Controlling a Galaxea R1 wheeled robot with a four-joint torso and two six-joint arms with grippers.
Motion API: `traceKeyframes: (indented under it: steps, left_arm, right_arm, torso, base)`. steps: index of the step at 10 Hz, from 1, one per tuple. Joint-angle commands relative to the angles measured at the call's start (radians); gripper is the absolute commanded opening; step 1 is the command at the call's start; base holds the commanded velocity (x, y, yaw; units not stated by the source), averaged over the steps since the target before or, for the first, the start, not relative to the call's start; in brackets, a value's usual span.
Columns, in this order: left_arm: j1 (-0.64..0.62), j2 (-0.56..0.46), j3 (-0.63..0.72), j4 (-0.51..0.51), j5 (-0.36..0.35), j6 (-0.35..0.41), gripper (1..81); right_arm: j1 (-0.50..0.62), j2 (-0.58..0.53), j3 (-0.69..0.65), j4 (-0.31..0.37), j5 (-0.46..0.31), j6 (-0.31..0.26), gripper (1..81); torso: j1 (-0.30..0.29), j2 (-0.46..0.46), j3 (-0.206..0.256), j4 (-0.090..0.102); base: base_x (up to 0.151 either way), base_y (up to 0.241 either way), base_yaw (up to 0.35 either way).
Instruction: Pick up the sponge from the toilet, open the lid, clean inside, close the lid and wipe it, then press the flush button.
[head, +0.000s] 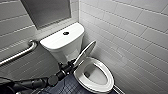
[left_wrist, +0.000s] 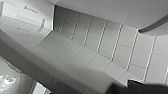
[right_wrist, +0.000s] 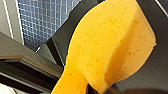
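On the far left I see a shiny metal grab bar on the tiled wall. Above it is a dark flat panel. Down low, my left arm comes in over the dark floor and reaches up to the toilet. My left claw is right at the bottom edge of the lid. I cannot tell if it is open or closed, or if it really touches the lid.

The white tank stands behind it, with a small round flush button on top. The lid is partly up and leans forward toward the bowl, tilted, not flat. To the right of the lid the bowl is open, and the white seat lies down around it like a ring. Past the toilet, a wall of pale tiles runs along the right side.

From my left wrist camera I see grey wall tiles and a bit of the grab bar.

The sponge is up close in my right wrist camera. It is orange and soft, and it is bent in a fold. My right claw is closed on it at the pinched end, and it hangs in the air above the floor with its small blue squares.
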Motion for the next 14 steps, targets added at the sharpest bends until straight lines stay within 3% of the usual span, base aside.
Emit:
traceKeyframes:
  steps: [1,2,5,8,11,14]
  left_arm:
    - [-0.115,-0.072,-0.003,0.083,-0.023,0.097,81.1]
    - [-0.119,-0.069,-0.017,0.075,-0.057,0.092,81.1]
    - [-0.176,-0.067,-0.064,0.0,-0.065,-0.02,81.1]
    - [-0.195,-0.126,-0.121,-0.046,-0.063,-0.044,81.1]
    - [-0.193,-0.188,-0.167,-0.026,-0.049,-0.055,81.1]
    - [-0.185,-0.238,-0.135,0.053,0.01,-0.055,81.1]
  right_arm:
    - [-0.052,-0.152,0.174,-0.025,-0.036,-0.013,1.0]
    - [-0.06,-0.159,0.186,-0.025,-0.021,-0.015,1.0]
    - [-0.07,-0.158,0.203,-0.028,0.002,-0.018,1.0]
    - [-0.075,-0.158,0.217,-0.03,0.005,-0.018,1.0]
    - [-0.073,-0.158,0.225,-0.034,0.011,-0.018,1.0]
    - [-0.067,-0.138,0.198,-0.037,0.019,-0.016,1.0]
  torso:
    - [0.0,0.0,0.0,0.0]
    - [0.0,0.0,0.0,0.0]
    - [0.0,0.0,0.0,0.0]
    - [0.0,0.0,0.0,0.0]
    - [0.0,0.0,0.0,-0.001]
    - [0.0,0.0,0.0,-0.001]
  base:
    - [0.0,0.0,0.0]
    - [0.0,0.0,0.0]
    - [0.0,0.0,0.0]
    - [0.0,0.0,0.0]
    - [0.0,0.0,0.0]
    - [0.0,0.0,0.0]
